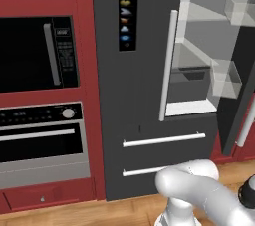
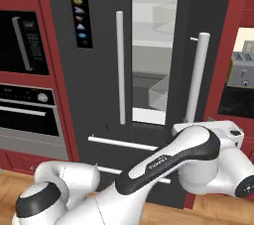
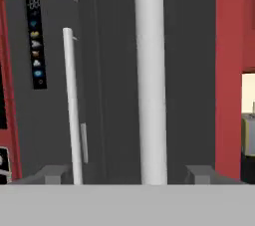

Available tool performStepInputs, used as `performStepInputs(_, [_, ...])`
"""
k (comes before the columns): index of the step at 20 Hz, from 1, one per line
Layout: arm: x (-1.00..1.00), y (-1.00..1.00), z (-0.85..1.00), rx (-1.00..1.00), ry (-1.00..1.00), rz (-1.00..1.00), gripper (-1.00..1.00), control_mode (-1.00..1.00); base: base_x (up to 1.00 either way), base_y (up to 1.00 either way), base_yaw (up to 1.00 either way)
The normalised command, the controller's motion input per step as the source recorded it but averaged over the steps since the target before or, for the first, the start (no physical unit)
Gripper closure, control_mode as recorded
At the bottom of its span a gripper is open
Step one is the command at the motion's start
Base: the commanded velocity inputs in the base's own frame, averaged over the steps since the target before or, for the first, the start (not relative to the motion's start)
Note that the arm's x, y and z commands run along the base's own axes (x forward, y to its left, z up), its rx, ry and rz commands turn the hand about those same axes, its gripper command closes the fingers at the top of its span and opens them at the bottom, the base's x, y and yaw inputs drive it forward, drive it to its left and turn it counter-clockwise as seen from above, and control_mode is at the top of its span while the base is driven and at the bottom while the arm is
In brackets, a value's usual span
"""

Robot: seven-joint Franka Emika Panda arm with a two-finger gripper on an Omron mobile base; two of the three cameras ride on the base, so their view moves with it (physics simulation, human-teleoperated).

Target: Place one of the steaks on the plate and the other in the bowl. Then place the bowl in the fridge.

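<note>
Tall dark grey double-door fridge (image 1: 134, 95), upright, right door swung open on pale shelves and clear bins, left door shut with lit icon panel (image 2: 81, 8), long silver bar handles (image 3: 149, 75) vertical.

one fridge (image 1: 137, 95), two long upright door handles (image 2: 120, 68) on it, two drawer bars (image 1: 164, 139) lower down, one icon panel (image 1: 127, 11), one microwave (image 1: 37, 53), one oven (image 1: 42, 138), one toaster (image 2: 243, 70), two fingers (image 3: 52, 174)
</note>
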Motion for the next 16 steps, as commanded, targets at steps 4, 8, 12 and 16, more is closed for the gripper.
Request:
performStepInputs(4, [-0.70,0.88,0.23,-0.22,-0.38,-0.28,-1.00,-1.00,0.00,0.00,0.00])
performStepInputs(8, [0.00,1.00,0.52,-0.37,-0.05,-0.04,-1.00,-1.00,0.00,0.00,0.00])
performStepInputs(12, [-0.26,1.00,0.20,-0.36,0.00,-0.13,-1.00,-1.00,0.00,0.00,0.00])
performStepInputs(16, [-0.21,1.00,0.01,-0.39,0.00,-0.19,-1.00,-1.00,0.00,0.00,0.00])
